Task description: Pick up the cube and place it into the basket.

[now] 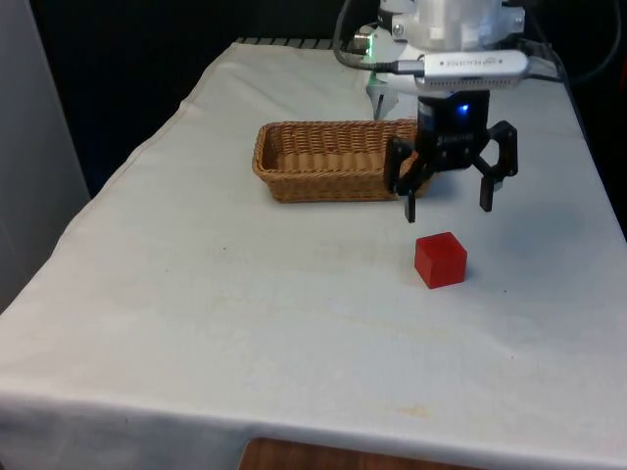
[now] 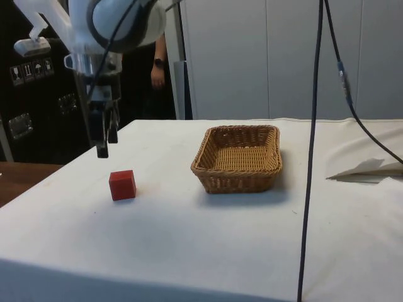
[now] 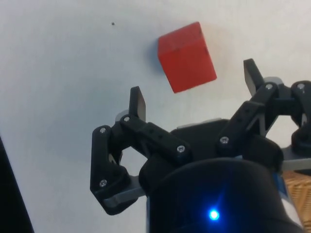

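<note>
While hand (image 1: 448,209) hovers spread above cube (image 1: 440,259), basket (image 1: 294,166) apart.

The white arm reaches down from above with its wrist vertical, holding the black pincer (image 1: 449,208) (image 2: 105,146) (image 3: 194,85) in the air, its two fingers (image 3: 138,103) pointing downward and spread wide apart with nothing between them.

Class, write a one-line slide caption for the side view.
Open black two-finger gripper hovers above small red cube, empty woven wicker basket beside.
</note>
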Action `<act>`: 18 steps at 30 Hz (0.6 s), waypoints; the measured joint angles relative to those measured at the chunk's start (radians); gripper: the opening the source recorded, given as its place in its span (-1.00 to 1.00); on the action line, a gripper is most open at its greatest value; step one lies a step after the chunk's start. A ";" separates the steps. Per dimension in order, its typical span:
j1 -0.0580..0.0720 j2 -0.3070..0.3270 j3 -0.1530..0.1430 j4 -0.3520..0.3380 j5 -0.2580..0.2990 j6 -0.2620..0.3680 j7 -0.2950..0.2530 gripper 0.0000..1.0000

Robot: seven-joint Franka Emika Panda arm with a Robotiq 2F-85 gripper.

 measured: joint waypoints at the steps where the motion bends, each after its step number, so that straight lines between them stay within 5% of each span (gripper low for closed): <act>1: 0.000 0.003 0.001 -0.005 0.000 0.010 -0.001 1.00; 18: 0.000 0.048 0.004 -0.080 0.000 0.160 -0.044 1.00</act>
